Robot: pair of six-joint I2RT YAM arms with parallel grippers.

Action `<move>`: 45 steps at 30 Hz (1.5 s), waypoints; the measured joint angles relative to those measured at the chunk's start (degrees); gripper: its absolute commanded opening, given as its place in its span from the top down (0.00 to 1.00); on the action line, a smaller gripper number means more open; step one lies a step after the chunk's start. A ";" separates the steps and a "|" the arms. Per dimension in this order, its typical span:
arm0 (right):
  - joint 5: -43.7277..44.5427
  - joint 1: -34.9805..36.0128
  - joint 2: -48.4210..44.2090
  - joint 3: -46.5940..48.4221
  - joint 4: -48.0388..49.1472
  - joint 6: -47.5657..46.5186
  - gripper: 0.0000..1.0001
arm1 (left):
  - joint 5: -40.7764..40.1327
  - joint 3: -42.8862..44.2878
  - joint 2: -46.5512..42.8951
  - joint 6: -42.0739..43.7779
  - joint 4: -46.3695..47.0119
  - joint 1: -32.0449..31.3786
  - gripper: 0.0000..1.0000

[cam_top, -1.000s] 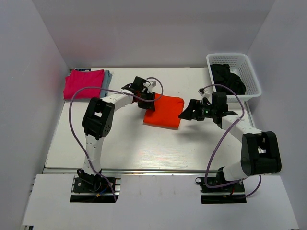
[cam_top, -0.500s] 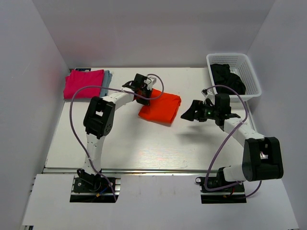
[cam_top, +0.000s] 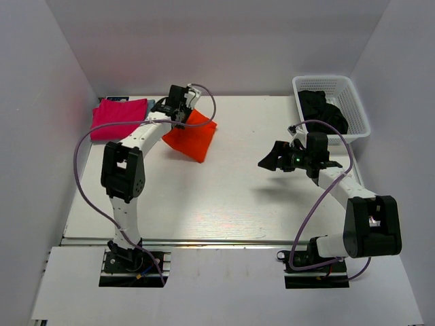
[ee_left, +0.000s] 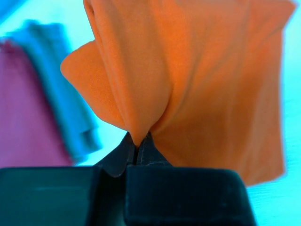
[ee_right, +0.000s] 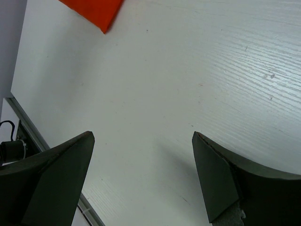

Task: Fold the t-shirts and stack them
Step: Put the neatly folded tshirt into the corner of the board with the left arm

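Observation:
The folded orange t-shirt [cam_top: 190, 137] hangs from my left gripper [cam_top: 181, 115], which is shut on its left edge and holds it lifted near the back left of the table. In the left wrist view the orange cloth [ee_left: 197, 84] is pinched between the shut jaws [ee_left: 138, 143]. The magenta-pink t-shirt [cam_top: 119, 118] lies folded at the back left on a light blue-grey one [ee_left: 66, 108]. Dark t-shirts [cam_top: 323, 110] lie in the basket. My right gripper [cam_top: 267, 161] is open and empty above the table; a corner of the orange t-shirt [ee_right: 96, 12] shows in its wrist view.
A white lattice basket [cam_top: 353, 102] stands at the back right corner. White walls enclose the table on the left, back and right. The white tabletop [cam_top: 231, 197] stretches between the arms.
My left gripper has carried the orange t-shirt left and toward the back, close to the pink stack. The right gripper has stayed almost still.

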 measured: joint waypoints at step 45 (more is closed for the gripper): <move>-2.14 -0.31 3.54 1.49 0.35 1.49 0.10 | -2.89 13.35 -4.31 9.68 1.33 25.14 1.00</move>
